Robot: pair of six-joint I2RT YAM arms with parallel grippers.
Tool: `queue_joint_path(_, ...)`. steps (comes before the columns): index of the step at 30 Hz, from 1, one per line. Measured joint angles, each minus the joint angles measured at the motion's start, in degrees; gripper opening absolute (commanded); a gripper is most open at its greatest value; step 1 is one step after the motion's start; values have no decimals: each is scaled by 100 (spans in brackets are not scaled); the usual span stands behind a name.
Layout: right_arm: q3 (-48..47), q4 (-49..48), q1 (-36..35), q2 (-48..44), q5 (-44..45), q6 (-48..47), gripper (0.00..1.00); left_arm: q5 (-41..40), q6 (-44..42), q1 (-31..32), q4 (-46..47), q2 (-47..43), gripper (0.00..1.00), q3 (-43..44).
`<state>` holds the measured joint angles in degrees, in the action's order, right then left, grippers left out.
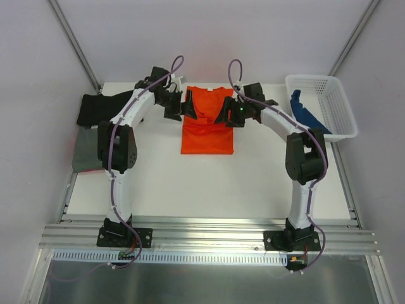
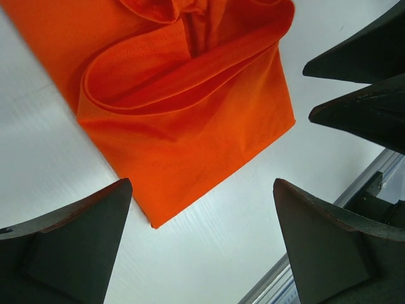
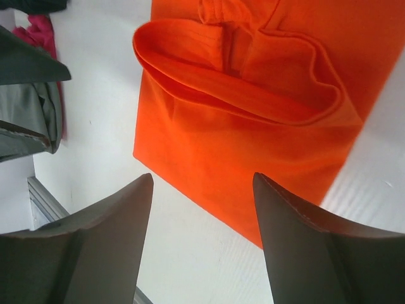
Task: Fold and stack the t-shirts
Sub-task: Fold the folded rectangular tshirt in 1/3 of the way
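Overhead, the orange-red t-shirt (image 1: 207,123) lies upper centre on the tabletop (image 1: 253,183) between the left end effector (image 1: 181,107) and right end effector (image 1: 226,116), both released and empty; only the wrist views reveal its looped fold.

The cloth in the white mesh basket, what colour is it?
Blue cloth, clearest in the top external view.

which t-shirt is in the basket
The blue t-shirt, in the white basket at right; the orange t-shirt, black t-shirt and grey t-shirt lie outside it.
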<state>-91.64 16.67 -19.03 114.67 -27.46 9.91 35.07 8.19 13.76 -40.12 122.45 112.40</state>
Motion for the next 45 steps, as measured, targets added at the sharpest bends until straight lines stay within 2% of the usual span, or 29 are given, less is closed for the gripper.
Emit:
queue_joint_path(9,-413,-35,-87,1088,-70,70,68,225,122,190,48,916,94,103)
queue_joint_path(17,-1700,-199,52,2094,-81,295,68,245,144,507,188,896,94,-31)
queue_joint_path(22,-2302,-442,66,2404,9,363,68,192,120,601,160,890,93,-151)
queue_joint_path(25,-2396,-511,66,2411,46,363,68,103,70,601,120,975,93,127)
queue_joint_path(28,-2400,-573,66,2411,66,361,68,-11,9,601,173,1294,92,761)
queue_joint_path(32,-2312,-599,66,2409,72,352,68,-254,-7,601,326,1722,93,1329)
queue_joint_path(36,-1886,-568,85,2218,92,245,68,-581,-13,568,343,1775,95,1283)
queue_joint_path(39,-1231,-411,144,1709,87,168,68,-756,-11,533,374,1478,93,846)
queue_joint_path(45,234,-199,575,140,-61,116,68,-723,31,173,267,208,88,-658)
